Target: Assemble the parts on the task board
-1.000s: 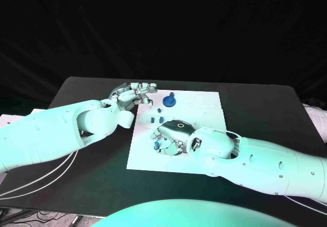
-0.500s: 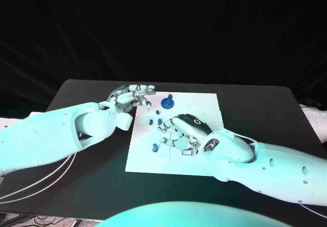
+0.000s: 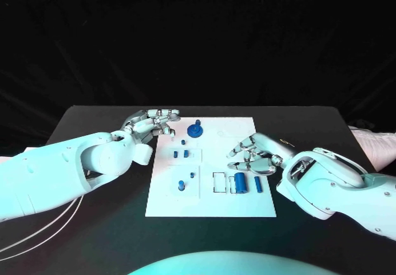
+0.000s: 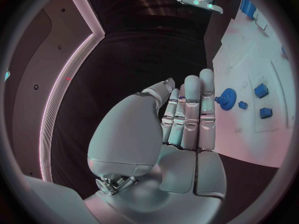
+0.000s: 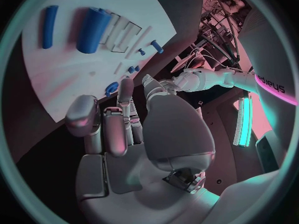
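You see a matt black table [image 3: 99, 114] under a smooth white task board [image 3: 222, 200] that looks like flat, non-glossy plastic or card. The blue parts [image 3: 240, 183] look like smooth moulded plastic with a slight sheen. Both hands, left [image 3: 153, 121] and right [image 3: 256, 156], show polished silver metal fingers, while the arms [image 3: 50, 172] wear glossy white plastic shells.

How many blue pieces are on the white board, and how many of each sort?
gear: 1
square blocks: 2
small pegs: 3
long rods: 2
Total: 8 blue pieces
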Motion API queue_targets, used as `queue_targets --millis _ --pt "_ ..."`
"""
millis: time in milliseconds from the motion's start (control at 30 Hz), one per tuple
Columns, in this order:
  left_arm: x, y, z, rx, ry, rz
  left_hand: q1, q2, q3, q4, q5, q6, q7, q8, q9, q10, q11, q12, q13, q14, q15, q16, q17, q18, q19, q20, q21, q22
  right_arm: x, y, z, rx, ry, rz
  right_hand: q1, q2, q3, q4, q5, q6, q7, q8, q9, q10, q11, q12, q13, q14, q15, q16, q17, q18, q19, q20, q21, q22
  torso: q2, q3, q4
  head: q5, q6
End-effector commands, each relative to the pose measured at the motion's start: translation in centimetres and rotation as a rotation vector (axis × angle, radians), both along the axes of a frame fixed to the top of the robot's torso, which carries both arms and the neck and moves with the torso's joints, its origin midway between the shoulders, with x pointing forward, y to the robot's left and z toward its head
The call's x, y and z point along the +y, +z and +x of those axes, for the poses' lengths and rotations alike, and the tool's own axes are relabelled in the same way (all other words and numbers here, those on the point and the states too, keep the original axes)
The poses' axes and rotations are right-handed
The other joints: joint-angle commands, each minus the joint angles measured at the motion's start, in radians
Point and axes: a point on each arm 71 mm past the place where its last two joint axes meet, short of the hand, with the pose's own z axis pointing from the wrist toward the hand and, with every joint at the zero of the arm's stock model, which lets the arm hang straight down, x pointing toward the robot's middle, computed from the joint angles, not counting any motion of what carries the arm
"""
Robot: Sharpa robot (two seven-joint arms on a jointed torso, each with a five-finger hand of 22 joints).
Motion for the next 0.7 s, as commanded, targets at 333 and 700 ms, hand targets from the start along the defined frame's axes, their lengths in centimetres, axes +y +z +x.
queue_targets --millis 333,700 --pt "-0.1 0.1 -0.2 -0.004 -0.022 -0.010 0.001 0.010 -0.005 -0.006 0.001 -0.010 0.003 0.011 0.000 -0.008 0.001 0.010 0.003 -0.010 0.002 0.002 -0.003 0.019 -0.006 0.000 -0.006 -0.002 -2.9 -1.7 -0.7 0.178 -0.117 -0.235 -0.029 0.017 -0.120 0.085 0.025 -0.018 0.001 0.053 0.012 0.040 -0.002 0.258 0.344 0.061 0.003 0.031 0.050 -0.021 0.000 0.005 0.023 0.032 0.002 0.0002 -0.0095 -0.023 0.004" --pt "-0.1 0.1 -0.1 -0.005 -0.023 -0.011 0.001 0.010 -0.005 -0.006 0.001 -0.010 0.003 0.011 0.000 -0.008 0.001 0.010 0.003 -0.010 0.002 0.002 -0.003 0.019 -0.006 0.000 -0.006 -0.002 -2.3 -3.1 -0.9 0.198 -0.130 -0.282 -0.080 0.043 -0.178 0.093 0.062 -0.021 -0.003 0.084 0.023 0.039 -0.004 0.281 0.396 0.061 0.001 0.035 0.055 -0.021 -0.002 0.004 0.027 0.037 0.001 -0.0002 -0.0085 -0.026 0.002"
